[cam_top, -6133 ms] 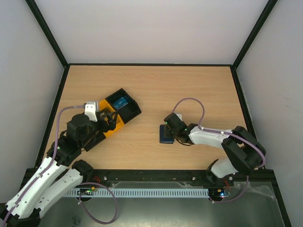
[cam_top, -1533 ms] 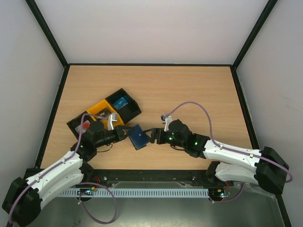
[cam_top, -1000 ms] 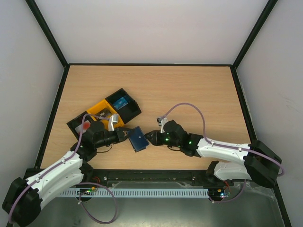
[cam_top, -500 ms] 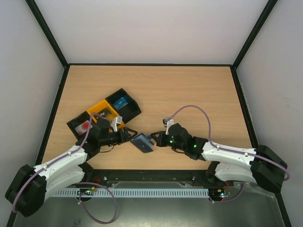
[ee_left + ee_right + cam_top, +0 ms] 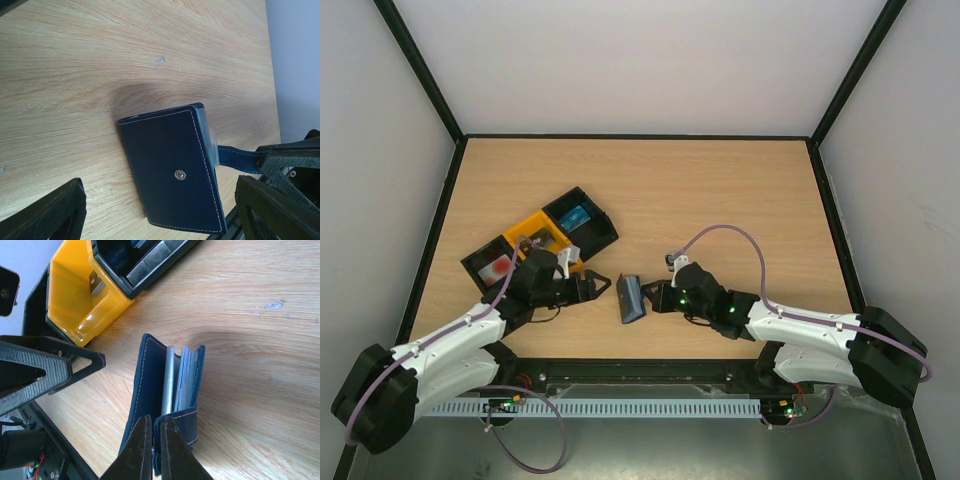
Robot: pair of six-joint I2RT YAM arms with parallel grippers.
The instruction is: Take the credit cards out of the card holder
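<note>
The card holder (image 5: 632, 298) hangs in the air above the counter (image 5: 720, 190), folded nearly shut, between the two hands and near the front edge. The right hand (image 5: 154, 420) is closed, pinching the holder's tab strap (image 5: 181, 416) between its fingertips. The left hand (image 5: 597, 287) is spread wide just beside the holder's snap-button cover, one finger to each side and neither touching it. From the right wrist, pale layers (image 5: 176, 380) show between the dark covers; they may be card edges or the inner panels, hard to tell which. Behind the left hand sits a row of trays: a black tray (image 5: 605, 232) holding a blue card (image 5: 578, 215), a yellow tray (image 5: 548, 232), and another black tray (image 5: 472, 262) holding a white card with a red mark (image 5: 500, 267).
</note>
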